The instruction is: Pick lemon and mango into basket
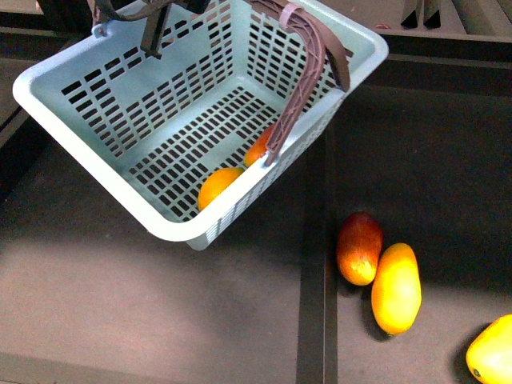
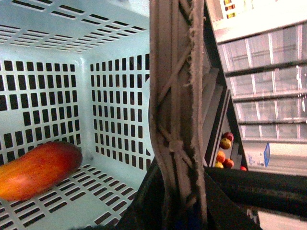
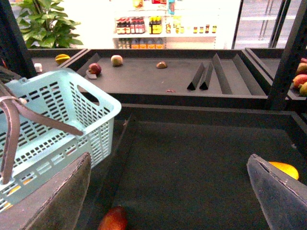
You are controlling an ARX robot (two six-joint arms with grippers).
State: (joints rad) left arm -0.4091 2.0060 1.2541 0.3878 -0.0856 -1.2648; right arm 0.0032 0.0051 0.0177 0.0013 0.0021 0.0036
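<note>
Lemon (image 1: 218,186) and mango (image 1: 260,148) already lie inside the basket (image 1: 104,172), down in its lowest corner, the lemon on the near side of the mango and close to it.

Nearest you, well clear of the basket on its right, a yellow fruit (image 1: 492,352) is cut off by the corner of the front view. Closer to the basket a long yellow mango (image 1: 396,288) lies on the dark shelf (image 1: 160,304), touching a red fruit (image 1: 359,248) that sits well to the right of the basket's low corner.

Your right gripper (image 3: 168,201) hovers over this shelf, to the right of the basket, with its fingers (image 3: 62,201) spread wide and nothing between them.

The basket is tilted, its right rim high, and a brown handle (image 1: 308,64) hangs across the mango.

On the left wrist camera you look past the handle into the basket, where the mango rests on the slotted floor. You can tell from it that the left gripper's fingers are closed.

Beyond the basket, a far shelf (image 3: 144,76) carries a few scattered fruits.
</note>
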